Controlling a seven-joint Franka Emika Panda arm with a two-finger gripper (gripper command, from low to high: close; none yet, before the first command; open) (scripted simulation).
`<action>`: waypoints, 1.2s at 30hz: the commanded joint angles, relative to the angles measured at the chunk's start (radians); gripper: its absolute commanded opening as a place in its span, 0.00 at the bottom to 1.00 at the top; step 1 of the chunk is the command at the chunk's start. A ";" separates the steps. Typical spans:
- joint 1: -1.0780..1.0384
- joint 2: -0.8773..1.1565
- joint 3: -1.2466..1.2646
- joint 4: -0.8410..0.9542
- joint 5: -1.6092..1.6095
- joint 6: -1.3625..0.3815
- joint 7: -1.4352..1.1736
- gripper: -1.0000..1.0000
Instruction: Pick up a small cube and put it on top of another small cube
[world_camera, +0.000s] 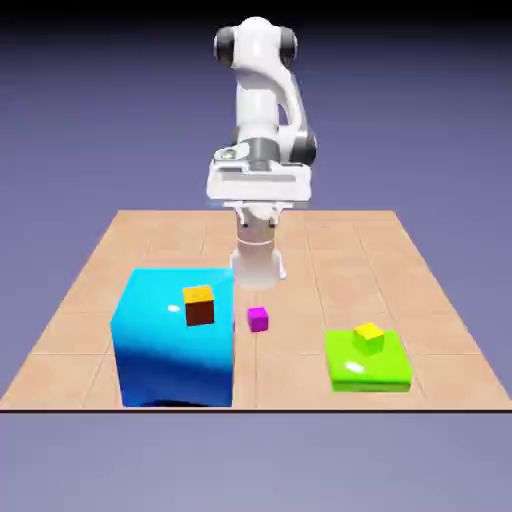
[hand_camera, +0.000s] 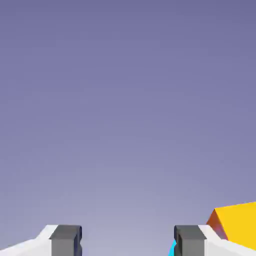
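The arm is at the reaching step, with nothing picked up yet. The tiny purple cube (world_camera: 258, 319) sits on the table (world_camera: 400, 260), just beside the big blue block (world_camera: 175, 340) on the exterior view's right. The small yellow cube (world_camera: 369, 337) rests on top of a flat green slab (world_camera: 368, 365), well apart from the purple cube, toward the exterior view's right.

In the hand view the fingers (hand_camera: 65, 240) are spread wide apart with only empty background between them, so they grasp nothing. The gripper (hand_camera: 127, 241) looks out past the blocks (not down at the table).

The next move, I think, calls for the hand to tip down and come in over the purple cube, with one finger on each side. The blue block is very close, so a finger could bump it.

Some things are hard to see. The fingers do not show in the exterior view; the hand faces the camera. The hand view shows only a corner of the brown cube with the orange top (world_camera: 199, 305), cut off at the edge. Neither the purple cube nor the yellow cube shows there.
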 joint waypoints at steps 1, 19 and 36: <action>-0.016 -0.005 0.036 -0.005 0.024 -0.008 0.022 0.50; -0.298 -0.096 0.689 -0.097 0.462 -0.158 0.424 0.50; -0.564 -0.182 1.305 -0.184 0.876 -0.300 0.803 0.50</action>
